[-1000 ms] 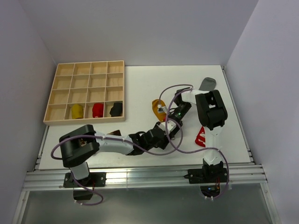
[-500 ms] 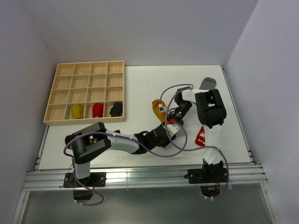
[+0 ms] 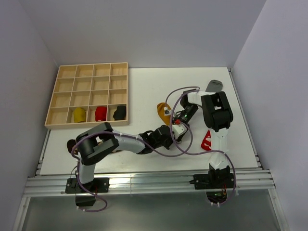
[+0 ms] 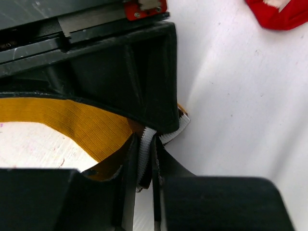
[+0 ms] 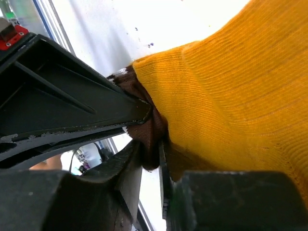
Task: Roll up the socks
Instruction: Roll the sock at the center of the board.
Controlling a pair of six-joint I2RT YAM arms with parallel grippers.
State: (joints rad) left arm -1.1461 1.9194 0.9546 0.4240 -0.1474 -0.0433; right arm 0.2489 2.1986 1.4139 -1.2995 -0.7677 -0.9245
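The mustard sock [image 3: 162, 112] lies on the white table [image 3: 144, 86] near its centre, right of the wooden tray [image 3: 63, 85]. Both arms meet at the near-right end of this sock.

Left gripper [image 4: 144, 161]: the jaws are closed on the sock's striped cuff [image 4: 145, 144], which stands pinched as a thin fold between the two fingers [image 4: 127, 192]. The mustard fabric spreads away to the left in the left wrist view.

Right gripper [image 5: 150, 154]: the jaws are closed on a dark brown fold of the sock's edge [image 5: 150, 126], directly beside the left gripper's black finger. The two grippers sit almost touching each other.

A red sock [image 3: 208, 140] with white marks lies flat to the right, near the right arm and apart from both grippers. A grey sock [image 3: 214, 85] lies at the far right edge of the table.

The tray's near row holds three bundles: a yellow bundle [image 3: 78, 114] in the second compartment from the left, a red bundle [image 3: 100, 113] in the third, and a black bundle [image 3: 119, 112] in the fourth.
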